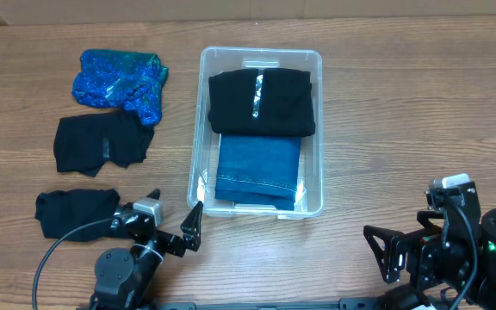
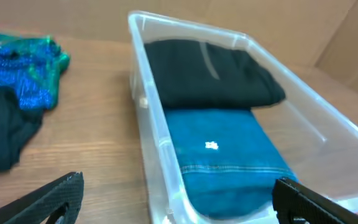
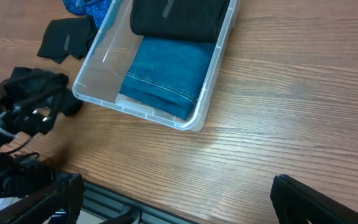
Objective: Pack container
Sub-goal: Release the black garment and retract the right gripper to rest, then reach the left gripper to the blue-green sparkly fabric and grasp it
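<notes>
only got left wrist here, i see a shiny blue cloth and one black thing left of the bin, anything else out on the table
Observer: Yes, a second black garment lies closest to the left arm's fingers, nearer the table edge than the other black garment.
Operator: where's the right arm
Observer: The right arm's fingers are spread open over the near right part of the table, apart from the bin.

Clear glossy plastic container (image 1: 199, 129) – denim jeans (image 1: 258, 168) and matt black cloth (image 1: 262, 103) inside, woodgrain counter (image 1: 420, 120), shiny sequinned blue fabric (image 1: 119, 82).
</notes>
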`<state>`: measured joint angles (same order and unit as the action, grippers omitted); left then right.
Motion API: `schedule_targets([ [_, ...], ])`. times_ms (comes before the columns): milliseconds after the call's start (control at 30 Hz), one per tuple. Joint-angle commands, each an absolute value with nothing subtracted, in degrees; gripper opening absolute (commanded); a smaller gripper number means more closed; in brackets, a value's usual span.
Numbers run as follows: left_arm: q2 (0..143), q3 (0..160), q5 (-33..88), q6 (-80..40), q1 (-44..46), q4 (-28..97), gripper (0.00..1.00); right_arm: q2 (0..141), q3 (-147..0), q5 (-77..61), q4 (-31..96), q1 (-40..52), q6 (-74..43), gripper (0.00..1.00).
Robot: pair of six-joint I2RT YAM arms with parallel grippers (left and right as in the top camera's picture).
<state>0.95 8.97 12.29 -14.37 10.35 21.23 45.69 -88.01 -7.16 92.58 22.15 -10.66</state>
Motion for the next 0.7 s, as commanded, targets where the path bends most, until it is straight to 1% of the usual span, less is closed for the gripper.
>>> schedule_targets([
  [0,3.31,23.64,9.72,-16.25,9.76,27.83,1.0,45.5,-87.81,-7.4,92.27,22.15,-10.41,1.0],
  [100,10.74,37.89,2.81,-11.57,9.76,35.9,1.0,45.5,-87.81,-7.4,92.27,22.15,-10.41,1.0],
  [233,25.58,59.29,-6.2,-6.39,9.76,49.19,1.0,45.5,-87.81,-7.4,92.27,22.15,-10.41,1.0],
  [300,33.32,68.99,-6.42,-4.01,9.76,54.3,1.0,45.5,-87.81,-7.4,92.27,22.15,-10.44,1.0],
  [367,40.16,76.4,-2.13,-3.81,9.76,55.7,1.0,45.5,-87.81,-7.4,92.27,22.15,-10.41,1.0],
  [533,47.55,78.81,0.64,-4.27,9.76,55.77,1.0,45.5,-87.81,-7.4,92.27,22.15,-10.41,1.0],
  [600,50.33,78.96,-2.42,-9.13,9.76,56.36,1.0,45.5,-87.81,-7.4,92.27,22.15,-10.41,1.0],
  [667,54.13,81.03,-7.09,-10.52,9.67,58.39,1.0,45.5,-87.81,-7.4,92.27,22.15,-10.41,1.0],
])
